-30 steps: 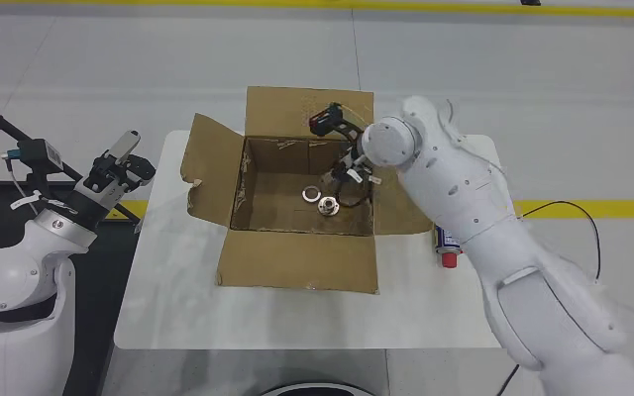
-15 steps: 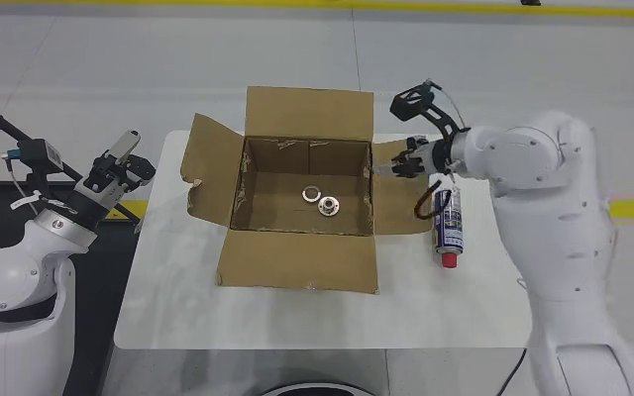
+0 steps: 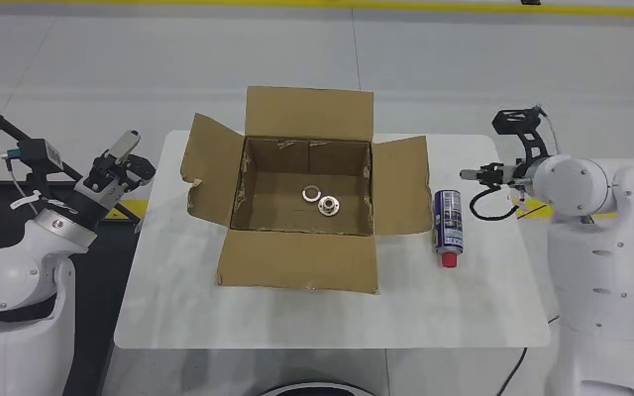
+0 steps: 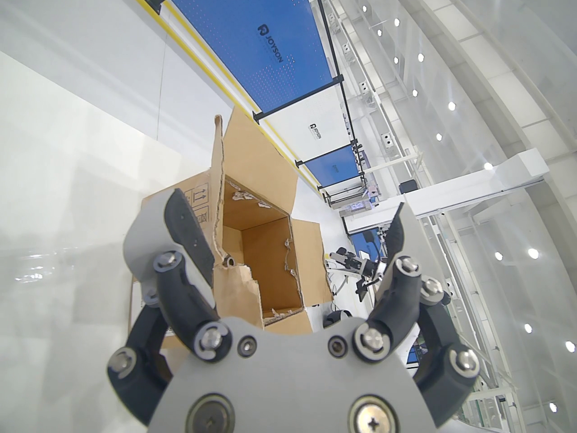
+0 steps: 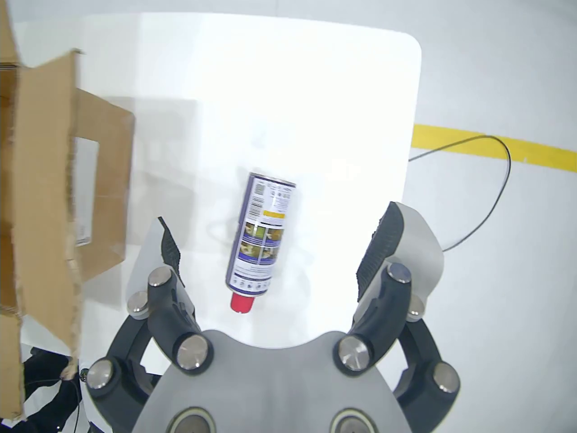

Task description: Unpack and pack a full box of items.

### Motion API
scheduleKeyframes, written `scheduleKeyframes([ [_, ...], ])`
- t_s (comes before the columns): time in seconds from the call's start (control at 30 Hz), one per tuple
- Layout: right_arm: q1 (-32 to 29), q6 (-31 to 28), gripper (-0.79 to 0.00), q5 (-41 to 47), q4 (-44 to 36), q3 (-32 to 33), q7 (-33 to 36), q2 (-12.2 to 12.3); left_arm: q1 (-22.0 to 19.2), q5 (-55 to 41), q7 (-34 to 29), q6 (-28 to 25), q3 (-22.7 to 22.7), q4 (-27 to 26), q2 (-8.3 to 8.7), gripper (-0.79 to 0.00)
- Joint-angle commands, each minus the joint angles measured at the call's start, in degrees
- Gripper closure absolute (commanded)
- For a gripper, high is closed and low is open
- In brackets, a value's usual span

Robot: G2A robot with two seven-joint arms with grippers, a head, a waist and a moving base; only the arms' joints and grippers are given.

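An open cardboard box [image 3: 297, 259] stands mid-table with its flaps spread. On its floor lie two small metal rings [image 3: 311, 193] [image 3: 328, 206]. A blue-labelled spray can [image 3: 448, 224] with a red cap lies on the table just right of the box's right flap. My right gripper [image 3: 475, 175] hangs open and empty above the table's right edge, beyond the can. In the right wrist view the can [image 5: 260, 245] lies below the open right gripper [image 5: 277, 216]. My left gripper [image 3: 127, 148] is held off the table's left side, open and empty, and its wrist view has the gripper [image 4: 288, 209] facing the box [image 4: 261, 245].
The white table [image 3: 297, 317] has bare surface in front of the box and to its left. A black cable [image 5: 487, 182] trails over the floor past the table's right edge. A yellow floor line [image 3: 575, 208] runs behind the right arm.
My right arm has come out of the box and swung right, past the flap and the can, with nothing in its gripper. The left arm, the rings and the can have stayed put.
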Motion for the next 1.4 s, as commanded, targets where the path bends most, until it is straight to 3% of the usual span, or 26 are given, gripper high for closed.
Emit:
scheduleKeyframes([
  [0.0,-0.2,-0.52,-0.785,0.22,1.56,0.23,0.72,0.18,0.0,0.0,0.0,0.0,0.0,0.0,0.0,-0.785],
  [0.83,-5.73,3.51,-0.785,1.94,7.46,-8.22,0.86,0.08,0.0,0.0,0.0,0.0,0.0,0.0,0.0,-0.785],
  [1.17,-4.81,2.98,-0.696,6.75,12.52,-9.58,-0.2,-0.16,0.0,0.0,0.0,0.0,0.0,0.0,0.0,-0.785],
  [1.23,-4.41,2.92,-0.646,7.1,13.54,-9.82,-0.56,-0.17,0.0,0.0,0.0,0.0,0.0,0.0,0.0,-0.785],
  [1.33,-3.79,2.25,-0.409,9.29,14.76,-9.8,-0.65,-0.19,0.0,0.0,0.0,0.0,0.0,0.0,0.0,-0.785],
  [1.37,-3.58,1.97,-0.369,10.2,15.18,-9.62,-0.66,-0.17,0.0,0.0,0.0,0.0,0.0,0.0,0.0,-0.785],
])
